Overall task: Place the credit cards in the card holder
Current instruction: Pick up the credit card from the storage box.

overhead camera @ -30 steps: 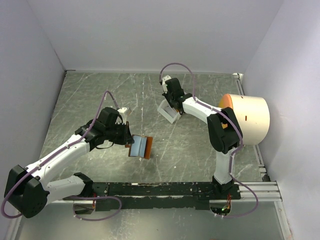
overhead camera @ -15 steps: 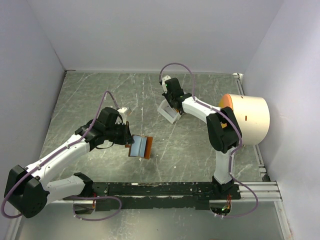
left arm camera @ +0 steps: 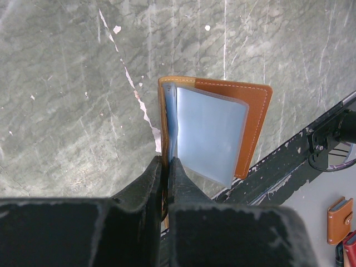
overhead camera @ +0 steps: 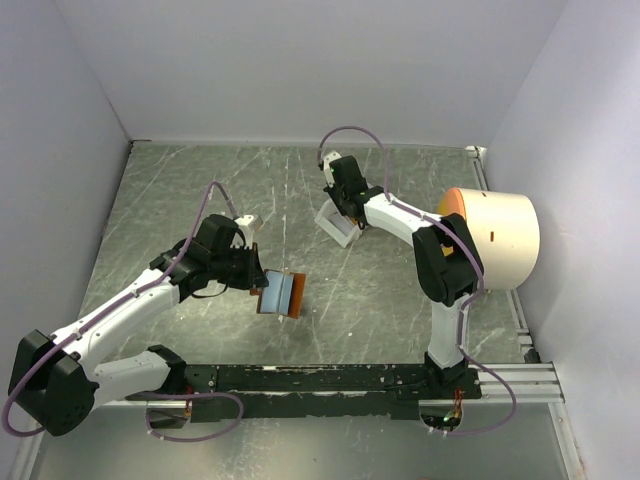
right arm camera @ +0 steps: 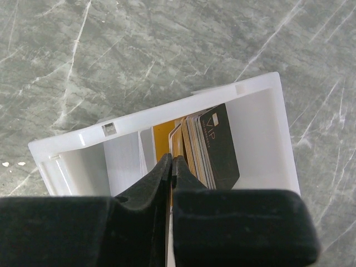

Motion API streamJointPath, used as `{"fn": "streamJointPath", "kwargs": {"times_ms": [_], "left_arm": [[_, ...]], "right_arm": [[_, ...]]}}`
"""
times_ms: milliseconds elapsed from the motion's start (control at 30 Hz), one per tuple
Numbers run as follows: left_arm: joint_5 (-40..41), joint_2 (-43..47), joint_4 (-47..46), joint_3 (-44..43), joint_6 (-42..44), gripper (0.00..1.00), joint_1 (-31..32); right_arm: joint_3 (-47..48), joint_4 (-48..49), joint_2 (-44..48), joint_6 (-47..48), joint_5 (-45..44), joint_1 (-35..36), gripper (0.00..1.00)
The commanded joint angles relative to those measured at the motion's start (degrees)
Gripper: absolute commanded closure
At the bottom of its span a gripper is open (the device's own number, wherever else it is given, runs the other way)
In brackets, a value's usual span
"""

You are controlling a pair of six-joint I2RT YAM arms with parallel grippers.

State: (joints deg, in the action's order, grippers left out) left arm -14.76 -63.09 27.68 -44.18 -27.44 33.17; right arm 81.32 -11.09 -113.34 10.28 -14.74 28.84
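Left gripper (left arm camera: pixel 166 162) is clamped on one edge of the open card holder (left arm camera: pixel 219 130); right gripper (right arm camera: pixel 171 162) is closed, apparently on one of the credit cards (right arm camera: pixel 208 147), inside the white tray (right arm camera: pixel 83 136).

I work on a grey-green marbled table top (overhead camera: pixel 200 200) streaked with white veins, enclosed by a plain pale back wall (overhead camera: pixel 300 60), left wall (overhead camera: pixel 50 150) and right wall (overhead camera: pixel 590 120), with a black rail (overhead camera: pixel 330 378) along its near edge, under even, diffuse light.

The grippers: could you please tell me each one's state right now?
Left gripper: shut on the card holder.
Right gripper: shut among the credit cards in the white tray; grip on one unclear.
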Motion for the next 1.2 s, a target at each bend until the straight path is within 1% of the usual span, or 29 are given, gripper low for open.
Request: {"fn": "streamJointPath", "kwargs": {"times_ms": [0,67,100,233,367,533,767,900,1167], "left_arm": [[-0.4,0.8,-1.6,0.3,-0.2,0.91,-0.5],[-0.3,0.9,-1.6,0.3,-0.2,0.91,-0.4],[-0.3,0.8,-1.5,0.3,-0.2,0.91,-0.5],[-0.5,0.7,-1.7,0.3,-0.2,0.91,-0.4],[-0.3,0.8,-1.6,0.4,-0.3,0.91,-0.4],[-0.3,0.6,-1.8,0.5,-0.4,0.90,-0.4],[-0.2,0.6,-1.9,0.6,-0.4,0.90,-0.5],[-0.3,0.4,-1.9,0.6,-0.4,0.90,-0.5],[-0.1,0.2,-2.5,0.9,-0.9,0.90,-0.4]], "right_arm": [[-0.5,0.7,-0.2,0.0,-0.6,-0.3,1.00],[-3.4,3.8,1.9,-0.1,0.2,-0.3,1.00],[-3.6,3.8,2.3,-0.4,0.2,-0.3,1.00],[-1.4,1.0,2.0,-1.1,-3.9,-0.3,1.00],[-1.1,-0.1,4.2,-2.5,-7.1,-0.1,1.00],[-1.2,-0.8,5.9,-2.5,-8.0,0.8,1.00],[-1.1,-1.4,3.7,-4.3,-4.1,0.9,1.00],[-0.3,-1.7,4.0,-4.7,-3.7,0.9,1.00],[4.4,-8.7,4.9,-5.9,-9.6,2.7,1.00]]}}
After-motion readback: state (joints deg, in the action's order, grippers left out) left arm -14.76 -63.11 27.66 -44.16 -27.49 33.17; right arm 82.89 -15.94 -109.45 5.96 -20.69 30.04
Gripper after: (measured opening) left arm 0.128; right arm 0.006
